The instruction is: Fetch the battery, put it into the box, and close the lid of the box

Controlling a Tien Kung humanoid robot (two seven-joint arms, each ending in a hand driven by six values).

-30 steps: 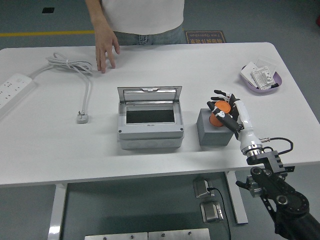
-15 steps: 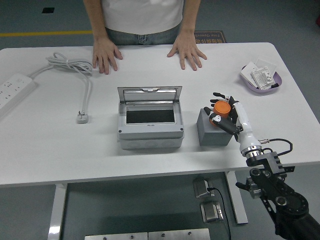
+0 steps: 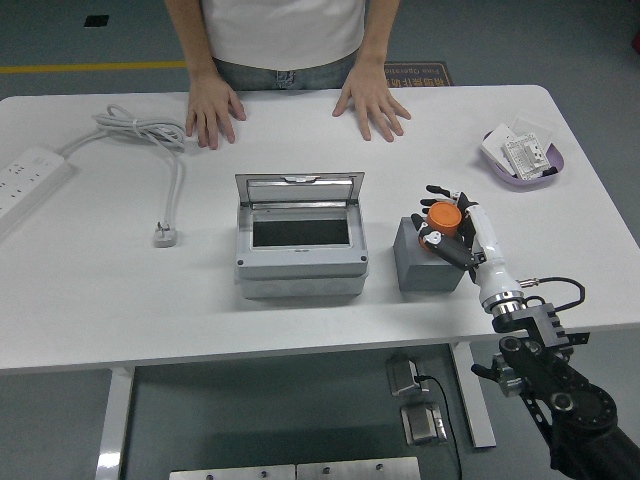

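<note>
Nearest the table's front edge, the right hand (image 3: 446,228) has lowered slightly in the last second and now holds steady, fingers still partly open around the orange battery (image 3: 444,218) over the grey block (image 3: 424,268). That block sits just right of the box (image 3: 300,250), whose lid stands open. The battery isn't grasped yet, so closing the fingers on it seems next. Beyond the box, the person's second hand (image 3: 372,105) has joined the first hand (image 3: 210,108), both flat on the table (image 3: 90,290).
</note>
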